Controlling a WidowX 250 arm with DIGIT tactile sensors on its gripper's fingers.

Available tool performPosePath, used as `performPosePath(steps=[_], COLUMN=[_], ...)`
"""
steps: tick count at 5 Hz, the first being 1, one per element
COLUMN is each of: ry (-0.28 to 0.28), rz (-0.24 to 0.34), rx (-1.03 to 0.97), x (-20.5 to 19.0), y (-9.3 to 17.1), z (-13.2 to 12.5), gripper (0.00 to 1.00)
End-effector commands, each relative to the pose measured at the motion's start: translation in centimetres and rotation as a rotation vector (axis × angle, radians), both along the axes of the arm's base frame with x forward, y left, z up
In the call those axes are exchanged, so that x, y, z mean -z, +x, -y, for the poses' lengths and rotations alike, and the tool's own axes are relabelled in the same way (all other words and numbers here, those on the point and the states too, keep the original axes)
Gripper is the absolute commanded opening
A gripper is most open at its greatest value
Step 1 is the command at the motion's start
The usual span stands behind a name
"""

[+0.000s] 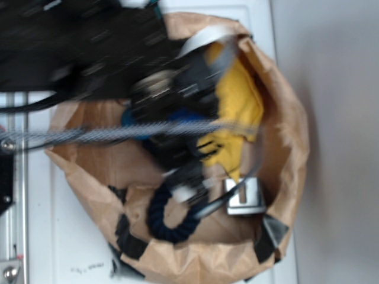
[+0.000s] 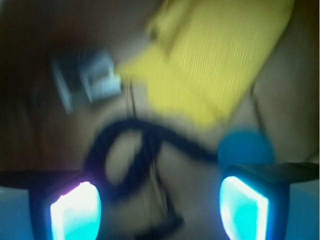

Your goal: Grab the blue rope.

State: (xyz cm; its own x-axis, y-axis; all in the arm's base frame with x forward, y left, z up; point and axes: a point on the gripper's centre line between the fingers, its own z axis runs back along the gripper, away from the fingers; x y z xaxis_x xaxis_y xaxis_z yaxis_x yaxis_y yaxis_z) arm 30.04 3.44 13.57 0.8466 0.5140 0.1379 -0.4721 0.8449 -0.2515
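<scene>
Two glowing cyan fingertips (image 2: 75, 212) are sitting at the bottom corners of the wrist view, nearest the lens, and the gap between them is standing wide with nothing caught in it. Between and just beyond them the blue rope (image 2: 127, 150) is lying curled in a loop on brown paper, one end trailing toward a light blue ball (image 2: 246, 147) that is showing just above the right-hand fingertip. A yellow cloth (image 2: 215, 60) is filling the upper part of that view, and a small metal piece (image 2: 92, 80) is resting to its left; both are blurred.

Seen from the exterior camera, everything is sitting inside a crumpled brown paper bag (image 1: 290, 148) with its rim rolled open. The gripper (image 1: 189, 186) is reaching down into the bag, and the blue rope (image 1: 163, 219) is curving like a hook just beside and below it on the bag's floor. The yellow cloth (image 1: 240, 100) is draping along the far inner wall, the metal piece (image 1: 246, 198) is lying near the rope's right, and the ball (image 1: 177, 115) is mostly hiding behind the blurred arm.
</scene>
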Motion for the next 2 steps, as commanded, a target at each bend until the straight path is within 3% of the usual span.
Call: performPosePath(steps=[1, 2], ry=[-0.031, 0.039], rz=[0.12, 0.185], rx=[-0.11, -0.04], x=[-2.5, -1.6], y=[7.9, 6.0], z=[-3.5, -2.3], gripper=[1.0, 1.0])
